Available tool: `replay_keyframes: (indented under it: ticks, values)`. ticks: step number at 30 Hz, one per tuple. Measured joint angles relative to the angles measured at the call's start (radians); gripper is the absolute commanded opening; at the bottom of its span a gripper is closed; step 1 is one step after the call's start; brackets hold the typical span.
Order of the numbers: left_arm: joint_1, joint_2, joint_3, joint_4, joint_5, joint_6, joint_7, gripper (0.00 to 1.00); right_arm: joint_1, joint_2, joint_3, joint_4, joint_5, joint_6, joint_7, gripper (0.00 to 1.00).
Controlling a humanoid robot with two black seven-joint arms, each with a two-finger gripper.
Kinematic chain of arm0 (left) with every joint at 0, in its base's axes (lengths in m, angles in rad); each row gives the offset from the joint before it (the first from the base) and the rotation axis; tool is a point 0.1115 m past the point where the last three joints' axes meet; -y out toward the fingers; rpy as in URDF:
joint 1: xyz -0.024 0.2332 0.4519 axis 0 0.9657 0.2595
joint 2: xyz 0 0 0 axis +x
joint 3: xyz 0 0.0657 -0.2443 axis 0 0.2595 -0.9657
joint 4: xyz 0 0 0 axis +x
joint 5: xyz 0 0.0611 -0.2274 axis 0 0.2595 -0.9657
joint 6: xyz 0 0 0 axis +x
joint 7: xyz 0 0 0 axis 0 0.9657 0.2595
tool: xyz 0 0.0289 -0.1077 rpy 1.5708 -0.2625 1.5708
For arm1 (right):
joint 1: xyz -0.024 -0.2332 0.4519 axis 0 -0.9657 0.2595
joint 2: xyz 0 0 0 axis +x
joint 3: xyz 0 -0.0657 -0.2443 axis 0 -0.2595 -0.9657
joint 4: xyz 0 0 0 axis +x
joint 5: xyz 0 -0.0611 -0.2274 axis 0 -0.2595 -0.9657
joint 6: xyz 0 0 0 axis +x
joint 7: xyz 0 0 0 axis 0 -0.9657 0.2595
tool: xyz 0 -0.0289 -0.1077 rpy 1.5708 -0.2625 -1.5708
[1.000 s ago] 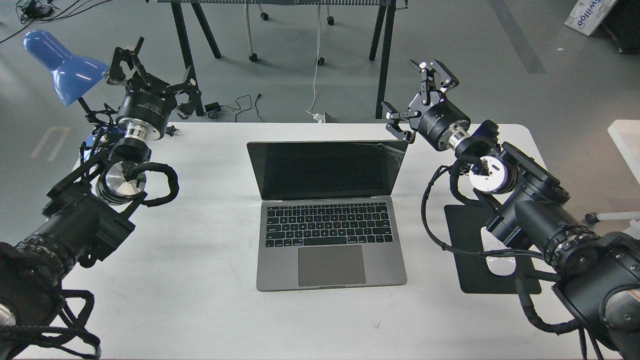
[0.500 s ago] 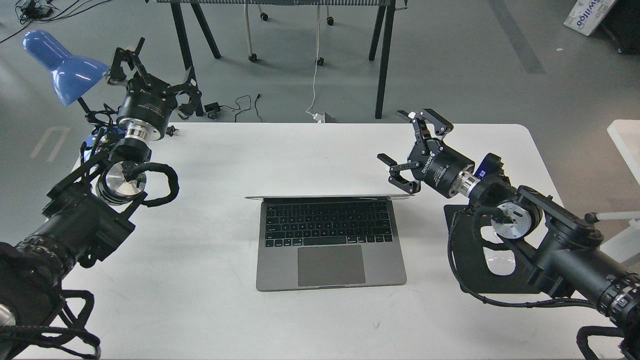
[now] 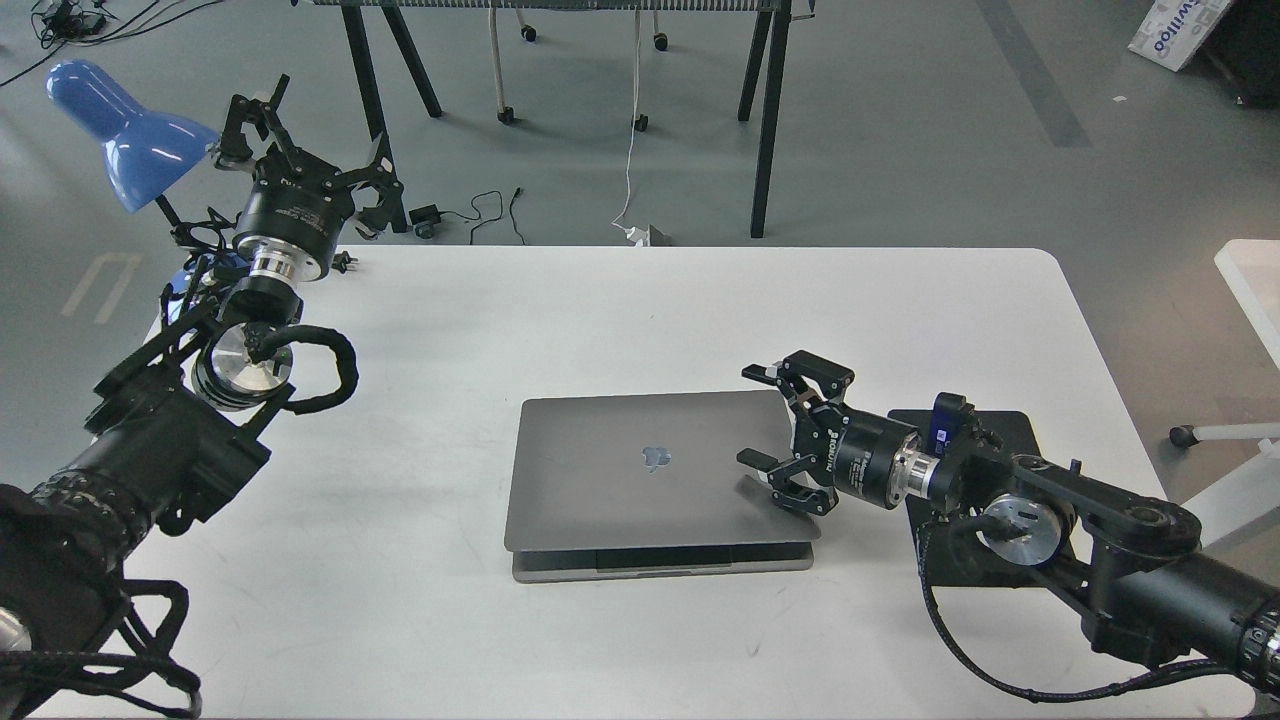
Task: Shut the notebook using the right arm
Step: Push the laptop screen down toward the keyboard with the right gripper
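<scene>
The notebook [image 3: 640,480] is a space-grey laptop lying in the middle of the white table [image 3: 620,310]. Its lid is almost down, with the dark apple logo facing up and a thin gap left at the front edge. My right gripper [image 3: 775,430] is open. It rests over the lid's right part, its lower fingers touching or just above the lid. The right arm reaches in low from the right. My left gripper [image 3: 300,125] is open and empty, held high at the table's far left corner beside the blue lamp [image 3: 115,125].
A flat black mouse pad [image 3: 1010,425] lies under my right arm, to the right of the notebook. Black table legs and cables stand on the floor beyond the far edge. Another white table's edge shows at the far right.
My right gripper swept down and toward me, pushing the lid from upright to nearly flat. The screen and keyboard are now hidden. The left arm has not moved.
</scene>
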Motion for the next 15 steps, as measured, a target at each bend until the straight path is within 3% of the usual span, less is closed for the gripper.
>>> replay_keyframes:
  ticks: [15]
  values:
    - [0.0, 0.0, -0.002, 0.0, -0.001, 0.0, -0.001, 1.0, -0.012, 0.003, -0.024, -0.02, -0.08, 0.0, 0.001, 1.0]
